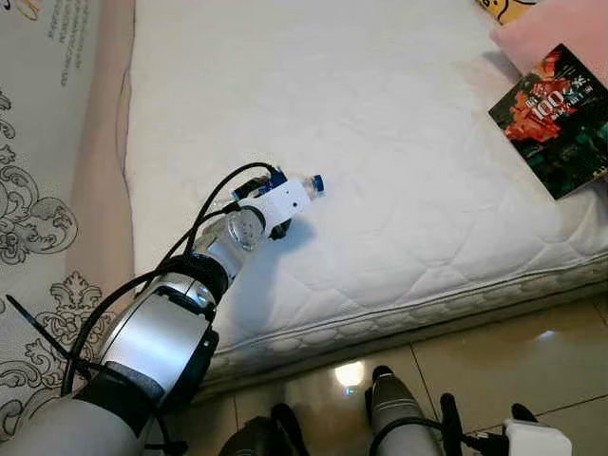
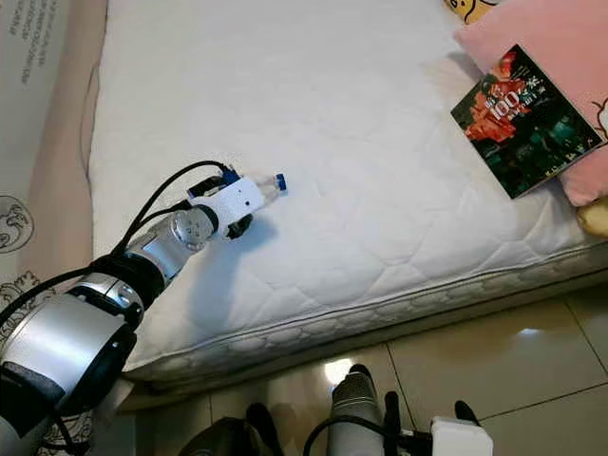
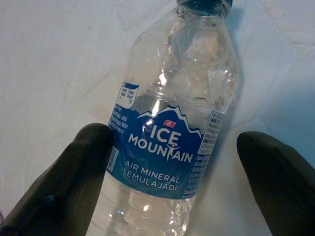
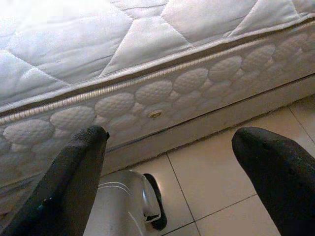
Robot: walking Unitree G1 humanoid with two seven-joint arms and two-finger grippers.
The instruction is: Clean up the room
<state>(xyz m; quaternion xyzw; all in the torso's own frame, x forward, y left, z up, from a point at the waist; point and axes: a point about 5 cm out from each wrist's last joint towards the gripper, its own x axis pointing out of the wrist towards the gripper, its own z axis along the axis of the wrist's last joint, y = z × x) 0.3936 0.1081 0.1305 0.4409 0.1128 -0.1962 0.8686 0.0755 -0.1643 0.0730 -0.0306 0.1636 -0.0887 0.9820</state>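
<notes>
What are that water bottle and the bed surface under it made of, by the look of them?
The bottle looks like thin clear plastic: see-through, glossy, with dented walls, a blue printed label and a dark blue cap. The mattress appears to be white quilted fabric, matte, with stitched curved seams and a corded edge. The left gripper has its black fingers either side of the bottle, one touching, the other apart.

Bright, sharp frames; lamp glare on floor (image 1: 349,372)
</notes>
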